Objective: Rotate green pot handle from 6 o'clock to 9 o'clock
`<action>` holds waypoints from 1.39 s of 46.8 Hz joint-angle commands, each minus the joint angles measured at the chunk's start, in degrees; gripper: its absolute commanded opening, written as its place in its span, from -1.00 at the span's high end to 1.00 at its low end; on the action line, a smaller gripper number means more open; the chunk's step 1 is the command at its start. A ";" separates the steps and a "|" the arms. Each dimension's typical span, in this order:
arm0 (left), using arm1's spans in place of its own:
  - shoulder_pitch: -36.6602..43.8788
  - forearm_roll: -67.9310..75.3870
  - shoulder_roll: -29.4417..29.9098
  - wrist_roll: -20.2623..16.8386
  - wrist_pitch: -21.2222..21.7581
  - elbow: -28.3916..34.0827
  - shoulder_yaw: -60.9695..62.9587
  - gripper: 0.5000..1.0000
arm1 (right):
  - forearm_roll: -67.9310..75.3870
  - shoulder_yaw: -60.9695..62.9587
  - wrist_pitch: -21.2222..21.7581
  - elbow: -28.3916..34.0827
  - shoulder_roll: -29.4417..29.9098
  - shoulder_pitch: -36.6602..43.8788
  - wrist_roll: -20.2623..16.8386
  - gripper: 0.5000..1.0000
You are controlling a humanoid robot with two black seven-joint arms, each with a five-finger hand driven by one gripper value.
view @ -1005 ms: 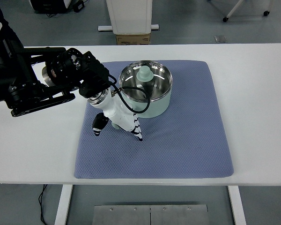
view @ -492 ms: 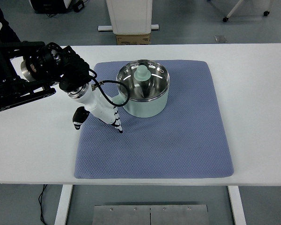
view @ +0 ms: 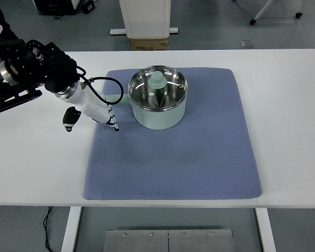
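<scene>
One pot (view: 158,105) sits on the blue mat (view: 199,157), toward its far-left part, lid (view: 158,88) on and knob up. Its handle (view: 121,98) is a pale green stub pointing left from the wall, about 9 o'clock, so the turn looks done or close to it.

The left hand (view: 92,109) hangs over the mat's left edge, just beside the handle's tip. Its white fingers (view: 112,122) point down and right, loosely spread, and they hold nothing; I see no contact with the handle. The right hand is not in view.

As for handling, the pot looks like rigid enamelled or painted metal with a glass-and-steel lid, moderately heavy for its size. The lid rests loose, so a jerk could rattle or shift it. The textured mat should give some friction, meaning the pot will pivot rather than slide freely, and it may drag the cloth a little. The handle is the sensible place to take hold or push: near its outer end, where leverage is greatest. The smooth, round wall offers little purchase.
</scene>
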 commanded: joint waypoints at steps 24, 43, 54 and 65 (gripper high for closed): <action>-0.06 -2.71 0.24 -0.01 1.91 -2.05 0.26 -1.00 | 0.00 0.00 0.00 0.00 0.00 0.00 0.01 -1.00; -7.27 -10.17 7.18 -0.01 1.82 -3.64 -0.96 -1.00 | 0.00 0.00 0.00 0.00 0.00 0.00 0.01 -1.00; -7.10 -27.83 8.77 -0.01 2.35 -1.26 -3.78 -1.00 | 0.00 0.00 0.00 0.00 0.00 0.00 0.01 -1.00; -4.20 -54.11 8.77 -0.01 4.98 1.55 -3.78 -1.00 | 0.00 0.00 0.00 0.00 0.00 0.00 0.01 -1.00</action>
